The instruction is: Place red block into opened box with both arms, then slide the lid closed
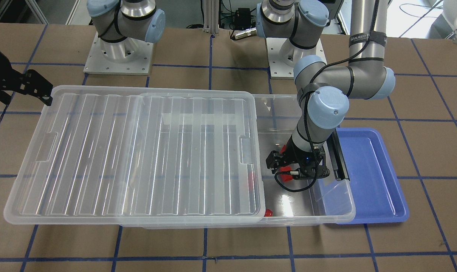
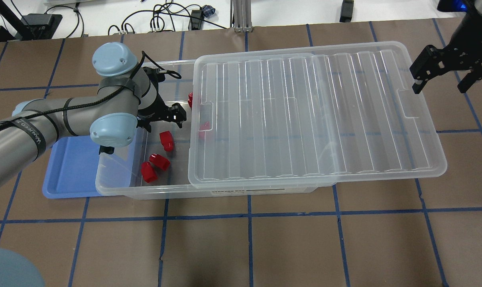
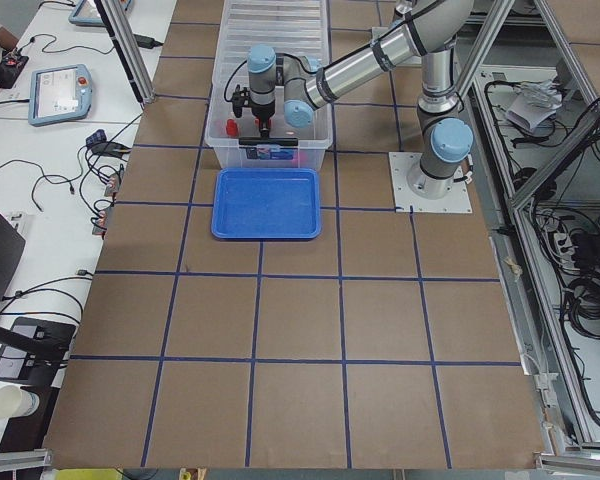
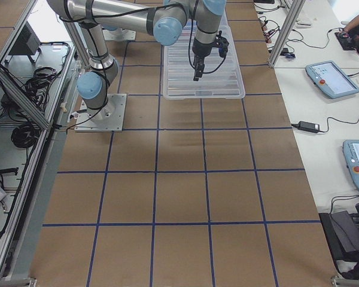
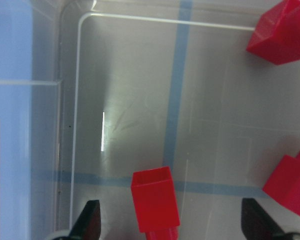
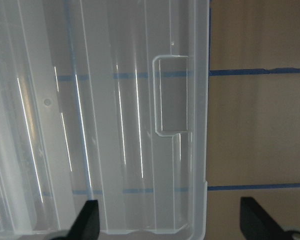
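The clear box has its ribbed lid slid far aside, so only the end by my left arm is uncovered. My left gripper hangs open inside that end. A red block lies on the box floor between its spread fingers, untouched. Other red blocks lie nearby on the floor, and one shows through the lid. My right gripper is open above the lid's far short end, by its recess, holding nothing.
A blue tray lies against the box's uncovered end, under my left arm's elbow. The lid overhangs the box well past its far end. Brown table with blue tape lines lies all around.
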`<state>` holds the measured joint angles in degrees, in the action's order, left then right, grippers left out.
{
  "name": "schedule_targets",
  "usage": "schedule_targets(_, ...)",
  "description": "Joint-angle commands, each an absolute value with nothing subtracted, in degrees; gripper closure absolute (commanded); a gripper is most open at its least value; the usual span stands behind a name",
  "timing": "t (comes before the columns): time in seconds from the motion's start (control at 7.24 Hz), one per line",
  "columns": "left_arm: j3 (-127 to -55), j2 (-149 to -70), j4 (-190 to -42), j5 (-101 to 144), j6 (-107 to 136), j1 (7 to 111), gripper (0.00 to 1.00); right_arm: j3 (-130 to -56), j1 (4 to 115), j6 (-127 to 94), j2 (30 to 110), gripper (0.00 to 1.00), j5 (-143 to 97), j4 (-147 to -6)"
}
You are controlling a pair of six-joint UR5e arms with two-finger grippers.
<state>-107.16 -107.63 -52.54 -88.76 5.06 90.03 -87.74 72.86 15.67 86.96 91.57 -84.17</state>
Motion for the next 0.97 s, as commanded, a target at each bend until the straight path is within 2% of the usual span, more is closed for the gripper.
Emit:
schedule_targets(0.0, -103.3, -105.4, -59.5, -88.9, 4.6, 89.8, 0.0, -87.8, 72.9, 15.7, 86.7, 0.0, 91.9, -84.7)
schedule_targets(0.55, -87.3, -98.2, -84.9, -90.8, 4.5, 90.2, 0.0, -87.5, 72.8, 15.7, 86.5, 0.0, 91.9, -84.6)
schedule_targets(0.83, -86.9, -92.1, -87.5, -90.8, 4.4, 90.4, 0.0, -87.7, 71.8, 16.8, 84.7, 0.0, 91.8, -87.9)
